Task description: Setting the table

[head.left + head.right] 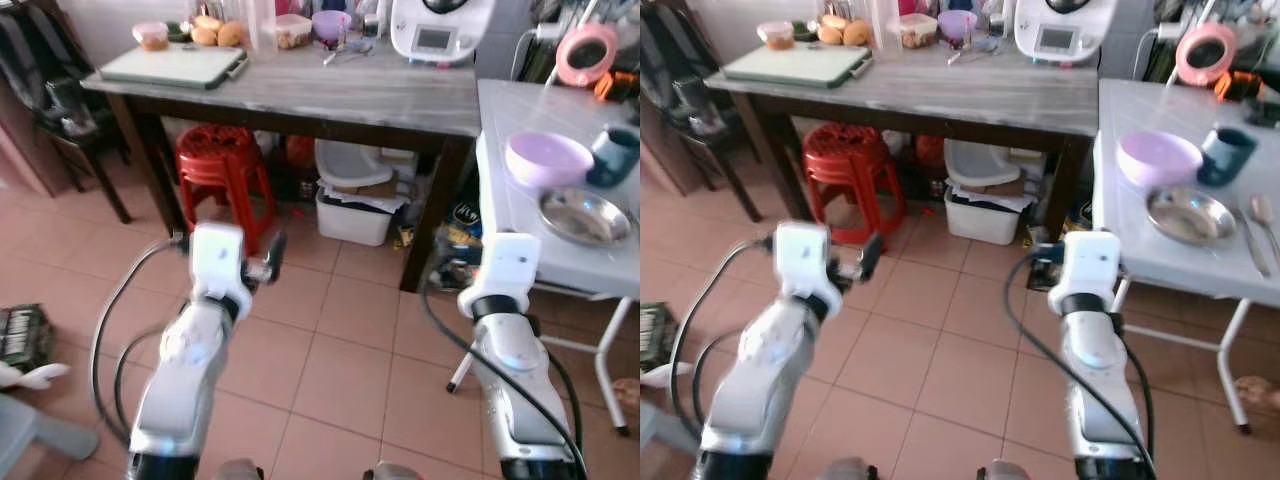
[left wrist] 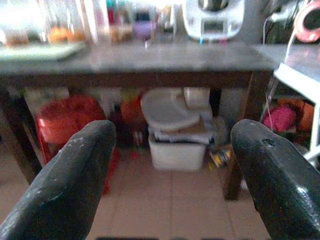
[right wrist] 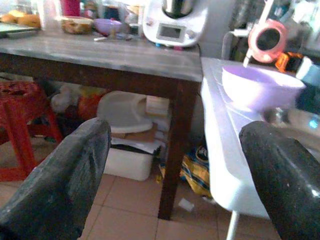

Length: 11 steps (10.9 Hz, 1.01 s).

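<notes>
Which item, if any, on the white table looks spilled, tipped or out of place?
Nothing stands out. On the white table the purple bowl, teal mug and metal plate all sit upright, with a spoon lying flat beside the plate. No spill shows.

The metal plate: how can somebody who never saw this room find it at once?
Look at the white table on the robot's right. The metal plate lies near its front edge, in front of the purple bowl and the dark mug. It alone is shiny, silver and shallow.
</notes>
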{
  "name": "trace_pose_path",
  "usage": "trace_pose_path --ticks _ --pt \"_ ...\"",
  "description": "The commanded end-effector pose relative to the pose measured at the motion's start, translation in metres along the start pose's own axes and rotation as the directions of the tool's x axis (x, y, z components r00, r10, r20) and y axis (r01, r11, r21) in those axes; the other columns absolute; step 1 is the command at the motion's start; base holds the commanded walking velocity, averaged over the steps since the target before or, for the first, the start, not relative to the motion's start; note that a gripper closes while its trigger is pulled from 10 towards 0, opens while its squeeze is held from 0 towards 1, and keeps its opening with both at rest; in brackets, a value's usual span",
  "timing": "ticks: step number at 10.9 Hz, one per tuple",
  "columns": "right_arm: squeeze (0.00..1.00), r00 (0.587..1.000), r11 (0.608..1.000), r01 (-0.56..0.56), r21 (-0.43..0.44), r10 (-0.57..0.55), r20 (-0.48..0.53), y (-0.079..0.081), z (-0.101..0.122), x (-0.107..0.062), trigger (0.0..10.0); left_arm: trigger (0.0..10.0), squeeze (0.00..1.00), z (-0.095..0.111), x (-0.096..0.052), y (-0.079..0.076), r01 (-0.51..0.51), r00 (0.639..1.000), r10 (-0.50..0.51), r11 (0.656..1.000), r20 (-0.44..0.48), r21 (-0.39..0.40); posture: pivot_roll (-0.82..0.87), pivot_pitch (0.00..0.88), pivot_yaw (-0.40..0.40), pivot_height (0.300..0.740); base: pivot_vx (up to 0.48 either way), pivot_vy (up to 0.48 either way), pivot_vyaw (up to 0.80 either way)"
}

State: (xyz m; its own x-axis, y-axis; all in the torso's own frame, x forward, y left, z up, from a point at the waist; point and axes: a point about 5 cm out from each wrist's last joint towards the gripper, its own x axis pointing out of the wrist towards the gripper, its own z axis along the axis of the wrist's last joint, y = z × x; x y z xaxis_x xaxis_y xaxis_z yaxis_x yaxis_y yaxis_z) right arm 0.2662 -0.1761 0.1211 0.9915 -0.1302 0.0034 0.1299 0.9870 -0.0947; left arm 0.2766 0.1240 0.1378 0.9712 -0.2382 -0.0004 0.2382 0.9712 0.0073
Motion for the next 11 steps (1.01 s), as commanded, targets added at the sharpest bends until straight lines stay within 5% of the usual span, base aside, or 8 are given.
trace_pose_path --ticks 1,3,7,11 --pt "0.00 0.999 1.000 0.002 0.018 -0.003 0.040 0.006 0.008 0.005 10.0 10.0 0.00 0.002 0.003 0.008 -0.007 1.000 0.007 1.000 0.012 0.012 0.00 0.000 0.017 0.740 0.000 0.000 0.00" --pt "0.00 0.999 0.999 0.031 0.018 -0.031 0.034 0.005 0.003 0.006 10.0 10.0 0.00 0.002 0.009 0.010 0.026 0.999 -0.027 1.000 0.028 0.008 0.00 0.000 0.028 0.740 0.000 0.000 0.00" --pt "0.00 0.997 0.998 0.028 -0.053 -0.024 0.075 0.009 0.006 0.005 10.0 10.0 0.00 -0.020 -0.007 0.011 -0.007 1.000 0.007 1.000 -0.029 -0.003 -0.01 0.000 0.012 0.740 0.289 0.000 0.00" --pt "0.00 0.999 1.000 -0.026 0.004 0.026 0.024 0.007 -0.001 -0.010 10.0 10.0 0.00 -0.025 -0.012 0.001 0.038 0.999 -0.039 0.999 -0.038 -0.029 -0.02 0.000 -0.015 0.740 0.330 0.000 0.00"
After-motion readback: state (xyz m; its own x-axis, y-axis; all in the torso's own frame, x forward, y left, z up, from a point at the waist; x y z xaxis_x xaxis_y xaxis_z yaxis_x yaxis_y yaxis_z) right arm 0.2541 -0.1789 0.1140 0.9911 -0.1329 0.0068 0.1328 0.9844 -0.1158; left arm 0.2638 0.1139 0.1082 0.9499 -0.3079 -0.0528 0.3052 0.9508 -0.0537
